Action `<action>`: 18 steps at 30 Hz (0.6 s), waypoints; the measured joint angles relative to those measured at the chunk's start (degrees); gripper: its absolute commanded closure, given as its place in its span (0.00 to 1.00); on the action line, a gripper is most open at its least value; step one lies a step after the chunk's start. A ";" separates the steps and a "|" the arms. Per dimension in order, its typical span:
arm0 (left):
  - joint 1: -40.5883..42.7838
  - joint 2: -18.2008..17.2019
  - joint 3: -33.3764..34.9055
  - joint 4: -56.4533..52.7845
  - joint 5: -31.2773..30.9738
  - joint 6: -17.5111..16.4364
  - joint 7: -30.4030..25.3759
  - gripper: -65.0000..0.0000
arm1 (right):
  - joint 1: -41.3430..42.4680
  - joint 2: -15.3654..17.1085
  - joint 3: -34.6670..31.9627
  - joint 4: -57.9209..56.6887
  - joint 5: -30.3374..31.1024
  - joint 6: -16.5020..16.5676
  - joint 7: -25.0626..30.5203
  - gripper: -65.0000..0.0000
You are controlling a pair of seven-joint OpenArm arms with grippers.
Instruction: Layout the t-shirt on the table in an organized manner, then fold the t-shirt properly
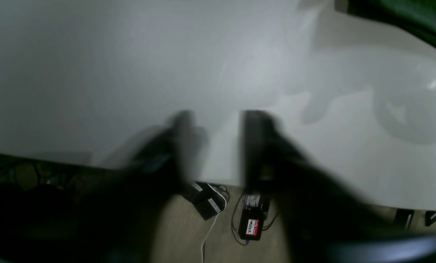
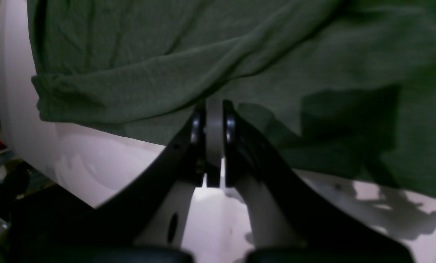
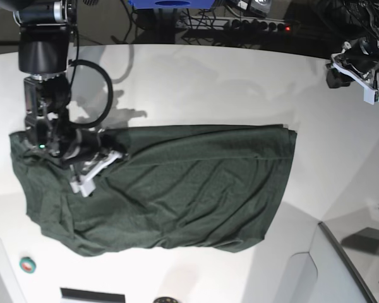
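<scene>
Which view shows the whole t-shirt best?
Base view: the t-shirt lies spread across the table, most edges visible. Right wrist view shows only a close patch; left wrist view only a dark corner at top right.

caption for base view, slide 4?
Right gripper over the green t-shirt on the white table; left arm raised clear.

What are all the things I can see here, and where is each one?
t-shirt: one, dark green, spread wrinkled across the middle of the table.
table: one, glossy white, under everything.
small round thing: one, green and red, near the table's front corner; too small to identify.
black box with a red label: one, on the floor past the table edge, cables attached.
right gripper: one, black, shut at the shirt's edge.
left gripper: one, black, blurred, above bare table, away from the shirt.
</scene>
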 measured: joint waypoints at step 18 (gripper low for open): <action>1.44 -0.13 -0.26 -0.17 0.11 0.02 0.02 1.00 | 1.53 -1.36 -5.62 -9.11 -0.04 -0.04 5.18 1.00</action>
